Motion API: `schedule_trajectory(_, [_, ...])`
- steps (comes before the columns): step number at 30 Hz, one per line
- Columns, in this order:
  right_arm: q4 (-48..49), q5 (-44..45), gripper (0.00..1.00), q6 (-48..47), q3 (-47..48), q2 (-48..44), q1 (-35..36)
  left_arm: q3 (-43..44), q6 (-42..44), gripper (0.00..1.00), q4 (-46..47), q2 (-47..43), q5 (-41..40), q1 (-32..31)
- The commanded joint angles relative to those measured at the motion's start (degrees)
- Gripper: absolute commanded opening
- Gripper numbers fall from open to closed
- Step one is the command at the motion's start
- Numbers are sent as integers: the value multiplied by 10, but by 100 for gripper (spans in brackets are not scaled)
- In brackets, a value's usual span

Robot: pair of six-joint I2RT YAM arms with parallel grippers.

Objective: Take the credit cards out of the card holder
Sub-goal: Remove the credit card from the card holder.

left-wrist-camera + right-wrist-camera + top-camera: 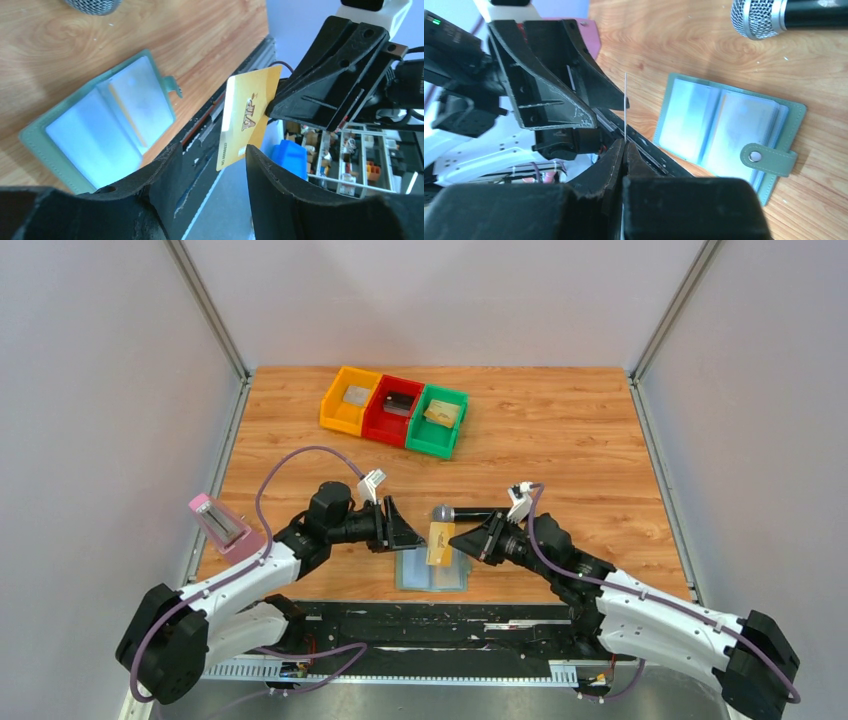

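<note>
The card holder (432,572) lies open on the table near its front edge, pale blue-grey, two panels, with its snap tab (769,159) at one side. My right gripper (452,540) is shut on a gold-yellow credit card (438,543) and holds it upright above the holder. The card shows edge-on in the right wrist view (625,107) and face-on in the left wrist view (247,117). My left gripper (418,537) is open, facing the card, whose lower corner hangs between its fingertips (172,160) without clear contact.
A black microphone (470,513) lies just behind the holder. Orange (342,412), red (385,425) and green (432,438) bins stand in a row at the back, each with a card-like item inside. A pink object (218,522) sits at the left edge.
</note>
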Motion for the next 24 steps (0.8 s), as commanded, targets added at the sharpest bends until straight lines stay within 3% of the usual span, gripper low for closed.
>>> schedule_trajectory(1, [72,16,0,26,-22,-35,-3,-23,-52,58,115,-11,47,-2])
schedule_trajectory(7, [124,-5,0,31,-38,-34,-3,-39,-88,56,213,-1,71,-2])
schedule_trajectory(15, [175,-36,0,31,-39,3,-2,-47,-97,51,253,23,79,-5])
schedule_trajectory(17, [176,-39,0,29,-37,7,-2,-50,-101,43,265,31,81,-6])
schedule_trajectory(22, [160,-61,4,-4,-35,4,-3,-60,-113,2,293,37,76,-6])
schedule_trajectory(24, [131,-71,12,-52,-24,2,-3,-61,-110,0,294,37,79,-6])
